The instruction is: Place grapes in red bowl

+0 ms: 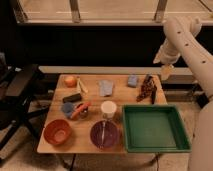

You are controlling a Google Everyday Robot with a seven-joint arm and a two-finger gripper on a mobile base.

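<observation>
Hovering spread apart and empty just off the counter's [120, 89] far right edge, the claw [166, 70] is well clear of the black tool [153, 95] touching the grapes [145, 89], and the red bowl [58, 132] sits way over near-left.

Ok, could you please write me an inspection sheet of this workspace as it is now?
Surface: wooden table, crowded.
Job's things: grapes near the far right corner; red bowl at the near left corner, nothing seen inside.
Clutter: green tray, purple bowl, white cup, blue sponge, cloth, orange fruit.
Tool: open, empty, in the air beyond the far right corner.
Cables: nothing seen.
Surroundings: black chair at left.
</observation>
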